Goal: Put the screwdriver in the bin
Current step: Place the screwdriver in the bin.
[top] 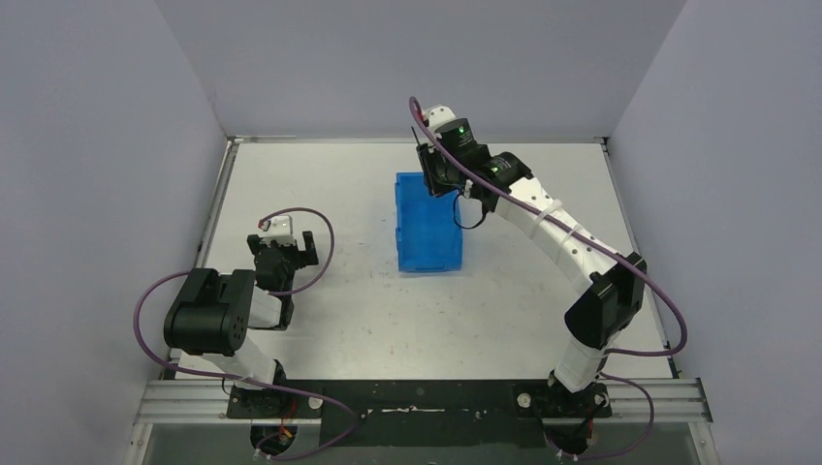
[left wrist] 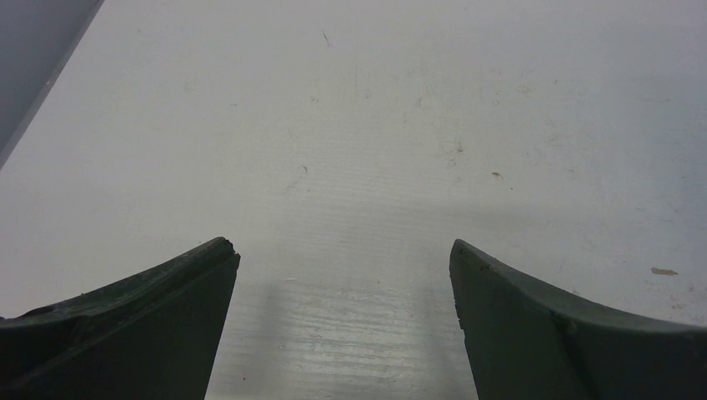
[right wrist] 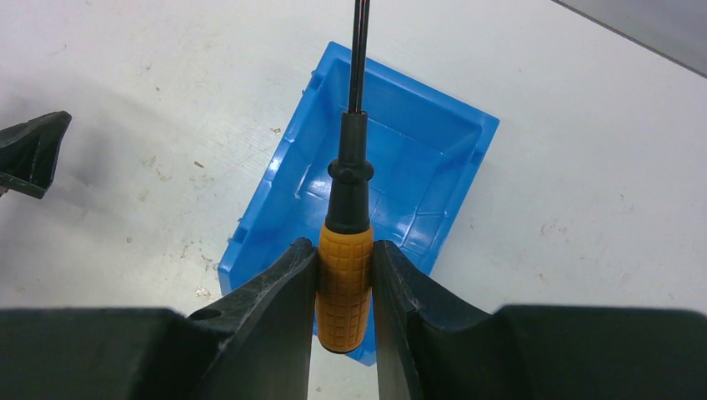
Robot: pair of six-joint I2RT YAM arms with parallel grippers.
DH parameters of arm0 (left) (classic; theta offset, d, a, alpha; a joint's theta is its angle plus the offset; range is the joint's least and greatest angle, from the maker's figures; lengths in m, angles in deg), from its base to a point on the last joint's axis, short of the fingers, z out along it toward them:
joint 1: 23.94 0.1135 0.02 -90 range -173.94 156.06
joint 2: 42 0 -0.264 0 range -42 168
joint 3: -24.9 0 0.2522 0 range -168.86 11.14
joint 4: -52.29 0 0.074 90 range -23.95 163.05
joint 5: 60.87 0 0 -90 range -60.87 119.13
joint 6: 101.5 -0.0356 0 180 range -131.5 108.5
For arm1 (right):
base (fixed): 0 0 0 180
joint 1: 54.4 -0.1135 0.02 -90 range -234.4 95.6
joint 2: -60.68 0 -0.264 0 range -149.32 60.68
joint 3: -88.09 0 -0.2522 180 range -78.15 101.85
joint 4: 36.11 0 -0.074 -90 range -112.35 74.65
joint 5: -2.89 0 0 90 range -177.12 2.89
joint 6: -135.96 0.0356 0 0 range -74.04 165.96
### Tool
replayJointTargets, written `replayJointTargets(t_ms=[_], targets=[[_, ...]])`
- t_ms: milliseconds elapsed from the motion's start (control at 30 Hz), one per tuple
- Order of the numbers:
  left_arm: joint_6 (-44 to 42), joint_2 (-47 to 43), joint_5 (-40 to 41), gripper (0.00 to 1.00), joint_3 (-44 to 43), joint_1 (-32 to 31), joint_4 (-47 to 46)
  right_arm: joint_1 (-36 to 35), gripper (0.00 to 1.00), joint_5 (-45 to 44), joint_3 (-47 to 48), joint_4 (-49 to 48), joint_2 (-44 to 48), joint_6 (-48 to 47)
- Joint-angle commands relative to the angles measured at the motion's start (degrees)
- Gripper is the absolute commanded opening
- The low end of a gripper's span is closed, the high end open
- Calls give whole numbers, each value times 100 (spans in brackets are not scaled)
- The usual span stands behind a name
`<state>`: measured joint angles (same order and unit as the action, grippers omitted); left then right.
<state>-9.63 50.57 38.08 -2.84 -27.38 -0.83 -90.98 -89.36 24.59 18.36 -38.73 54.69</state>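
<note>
My right gripper (right wrist: pixel 344 246) is shut on the orange handle of the screwdriver (right wrist: pixel 343 283). Its black collar and thin shaft (right wrist: pixel 358 58) point away from the wrist, over the bin. The blue bin (right wrist: pixel 417 158) lies below the held screwdriver, open side up, with nothing in it that I can see. In the top view the right gripper (top: pixel 431 165) hovers at the bin's (top: pixel 426 228) far end. My left gripper (top: pixel 291 254) rests low at the left, well away from the bin. Its fingers (left wrist: pixel 343 248) stand wide open over bare table.
The white table (top: pixel 339 320) is enclosed by grey walls on the left, back and right. A black pointed part (right wrist: pixel 29 154) shows at the left edge of the right wrist view. Purple cables loop around both arms.
</note>
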Motion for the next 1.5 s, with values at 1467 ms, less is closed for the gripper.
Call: replayJointTargets(t_ms=[1467], targets=[[-1,-34,-16,97,-61,-7,-247,-290,51,-253,-2153,-2131,-946,-873]])
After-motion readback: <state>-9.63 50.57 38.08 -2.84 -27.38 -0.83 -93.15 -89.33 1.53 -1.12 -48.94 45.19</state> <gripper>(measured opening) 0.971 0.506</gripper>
